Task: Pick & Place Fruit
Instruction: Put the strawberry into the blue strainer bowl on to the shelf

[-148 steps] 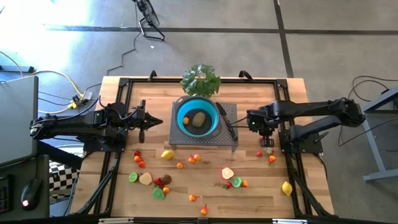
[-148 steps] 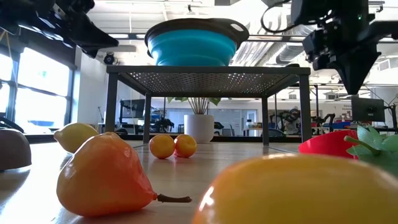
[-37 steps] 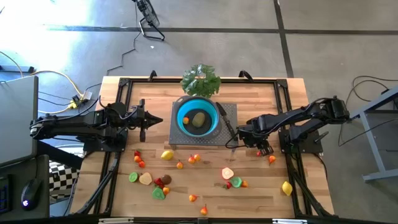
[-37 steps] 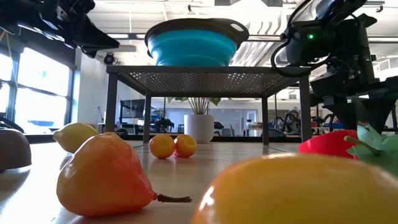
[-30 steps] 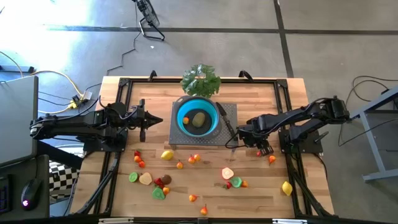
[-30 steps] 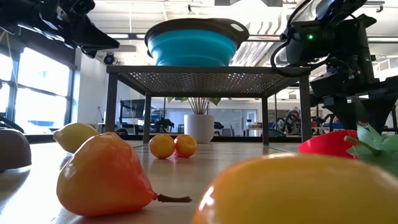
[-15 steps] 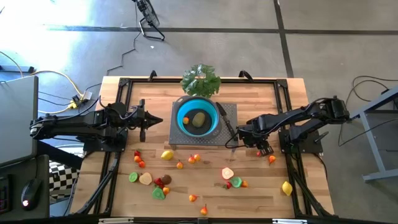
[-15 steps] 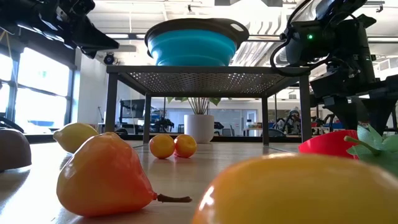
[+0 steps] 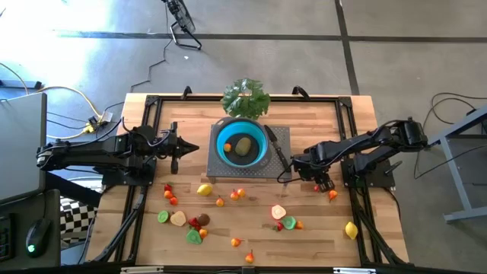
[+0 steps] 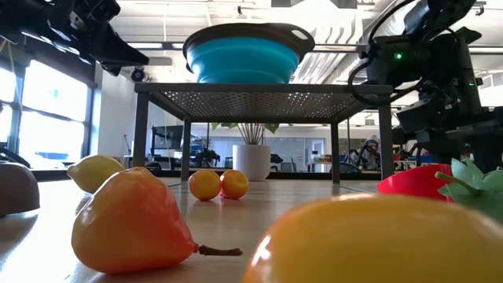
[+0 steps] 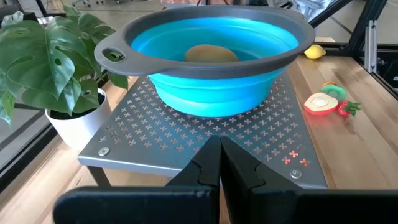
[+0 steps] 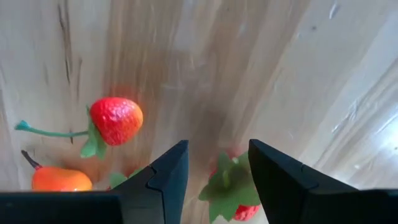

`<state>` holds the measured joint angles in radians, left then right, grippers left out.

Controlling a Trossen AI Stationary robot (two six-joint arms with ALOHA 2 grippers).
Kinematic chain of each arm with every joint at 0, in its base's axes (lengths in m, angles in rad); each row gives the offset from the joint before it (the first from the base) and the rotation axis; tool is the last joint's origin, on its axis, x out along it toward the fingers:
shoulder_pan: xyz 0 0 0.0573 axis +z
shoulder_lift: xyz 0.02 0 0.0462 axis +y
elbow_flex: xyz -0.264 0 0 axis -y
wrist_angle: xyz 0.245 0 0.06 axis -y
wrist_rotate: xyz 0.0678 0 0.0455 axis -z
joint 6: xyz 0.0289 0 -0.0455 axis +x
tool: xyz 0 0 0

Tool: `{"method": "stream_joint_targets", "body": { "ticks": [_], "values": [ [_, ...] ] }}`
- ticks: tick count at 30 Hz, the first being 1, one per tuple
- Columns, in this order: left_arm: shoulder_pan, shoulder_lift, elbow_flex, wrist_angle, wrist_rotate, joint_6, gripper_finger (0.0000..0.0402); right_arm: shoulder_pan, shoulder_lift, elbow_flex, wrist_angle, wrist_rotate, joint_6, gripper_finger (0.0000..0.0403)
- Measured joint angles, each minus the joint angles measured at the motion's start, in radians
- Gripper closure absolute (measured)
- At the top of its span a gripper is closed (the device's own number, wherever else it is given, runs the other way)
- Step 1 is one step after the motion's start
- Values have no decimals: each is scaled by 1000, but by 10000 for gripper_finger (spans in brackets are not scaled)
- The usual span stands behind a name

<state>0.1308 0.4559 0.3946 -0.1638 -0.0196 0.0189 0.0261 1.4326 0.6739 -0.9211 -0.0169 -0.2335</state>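
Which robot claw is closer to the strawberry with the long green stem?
The right claw. It hangs just above the table beside that strawberry. The left claw waits far across the table, left of the blue bowl.

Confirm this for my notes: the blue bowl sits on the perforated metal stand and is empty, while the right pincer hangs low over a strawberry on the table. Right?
Not quite: the blue bowl is not empty. The high view shows a brownish-green fruit and a small orange one in it. The rest holds: the bowl sits on the perforated metal stand, and the right pincer hangs low over a strawberry.

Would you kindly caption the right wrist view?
Right end effector open above a strawberry; another strawberry lies beside.
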Motion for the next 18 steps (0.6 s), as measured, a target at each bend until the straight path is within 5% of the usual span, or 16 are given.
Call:
{"method": "stream_joint_targets", "body": {
  "ticks": [18],
  "values": [
    [0, 0, 0, 0, 0, 2, 402, 0, 0, 0, -1, 45, 1, 393]
  ]
}}
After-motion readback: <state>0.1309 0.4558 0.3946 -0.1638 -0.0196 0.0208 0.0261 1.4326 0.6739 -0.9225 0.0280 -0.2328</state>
